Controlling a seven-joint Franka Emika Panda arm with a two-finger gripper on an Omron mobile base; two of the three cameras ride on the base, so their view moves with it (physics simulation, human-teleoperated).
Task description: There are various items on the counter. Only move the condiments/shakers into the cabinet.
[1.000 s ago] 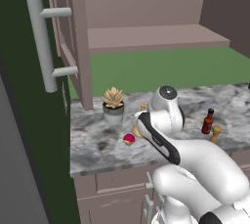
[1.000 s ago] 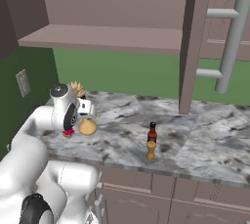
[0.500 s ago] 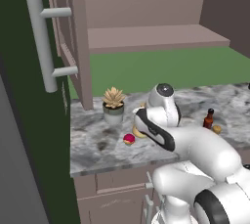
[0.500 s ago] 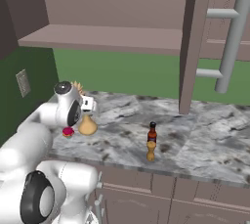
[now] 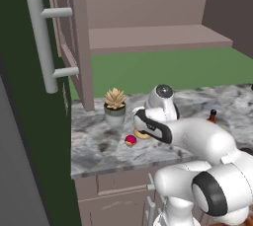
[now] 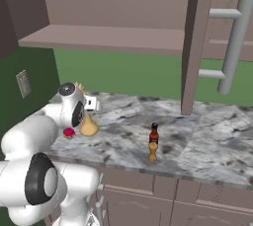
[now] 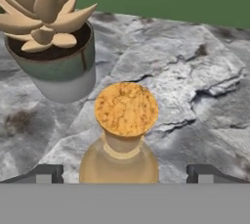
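Note:
The tan flask bottle [image 7: 126,108] with a cork top stands on the marbled counter [image 6: 197,136], right under my hand. My gripper [image 7: 125,174] is open, its two fingertips [image 7: 46,173] wide apart on either side of the bottle's shoulders, not touching it. From the right base view the flask [image 6: 89,127] sits just below the hand. The red sauce bottle [image 6: 154,133] and the small wooden shaker [image 6: 152,152] stand together further right. The potted succulent [image 5: 115,104] is just behind the flask, and the tiny red round thing [image 5: 130,140] lies beside it.
The wall cabinet is open above the counter, with its flat shelf [image 5: 153,37] bare. Its doors stand out at both sides, each with a grey bar handle [image 5: 42,42] [image 6: 232,47]. A green wall with an outlet [image 6: 22,83] backs the counter.
The arm has shifted a little to the left and the hand has moved slightly forward. The flask and the other items have stayed put.

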